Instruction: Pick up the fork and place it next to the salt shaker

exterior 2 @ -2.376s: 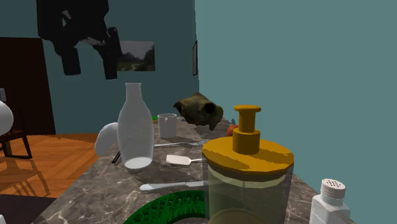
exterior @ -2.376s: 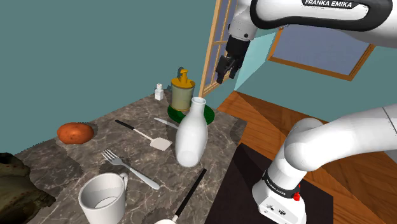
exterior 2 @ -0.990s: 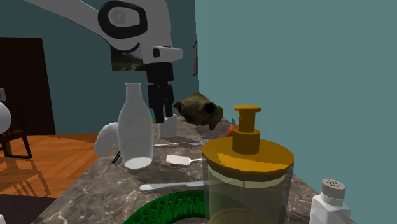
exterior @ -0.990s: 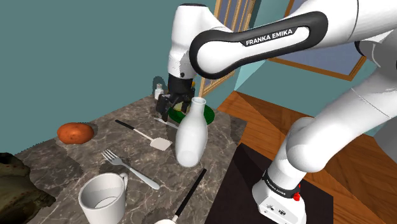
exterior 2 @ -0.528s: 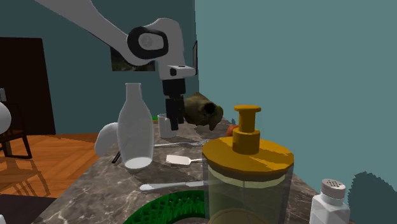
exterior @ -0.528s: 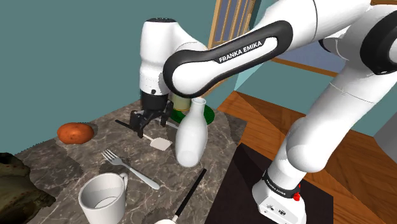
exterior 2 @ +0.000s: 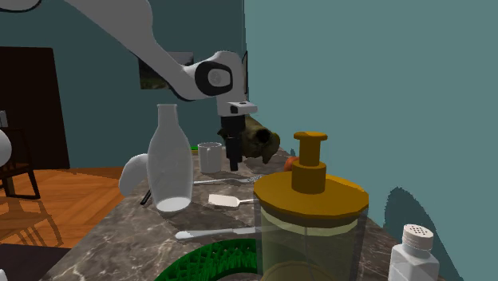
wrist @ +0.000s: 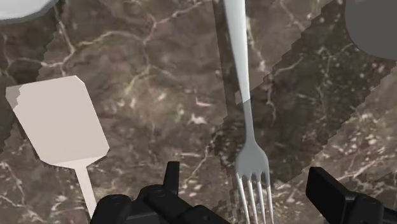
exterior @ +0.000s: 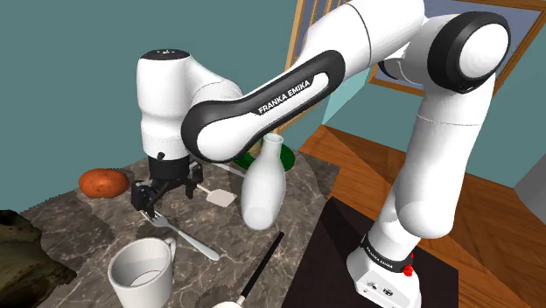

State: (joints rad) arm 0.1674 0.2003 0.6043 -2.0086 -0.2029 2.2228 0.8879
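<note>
A silver fork [exterior: 184, 234] lies on the dark marble counter [exterior: 79, 219], tines toward the shoulder view's left. In the wrist view the fork [wrist: 244, 102] runs away from the hand, its tines between the fingers. My gripper [exterior: 166, 196] hovers just above the tine end, open and apart from the fork; it is also seen as the gripper [wrist: 245, 175] and the gripper [exterior 2: 234, 162]. The white salt shaker [exterior 2: 413, 254] stands at the counter's near corner in the second exterior view, beside a yellow-lidded pump jar [exterior 2: 310, 215].
A white bottle [exterior: 262, 191], a white spatula [exterior: 217, 195] and a white mug [exterior: 140, 271] stand or lie close around the fork. An orange potato [exterior: 103, 182] lies by the wall. A black-handled utensil [exterior: 262, 262] lies near the counter's edge.
The arm swung down from high by the window, past the pump jar and spatula, to the shoulder view's left. The gripper now hangs low over the fork's tines, still open.
</note>
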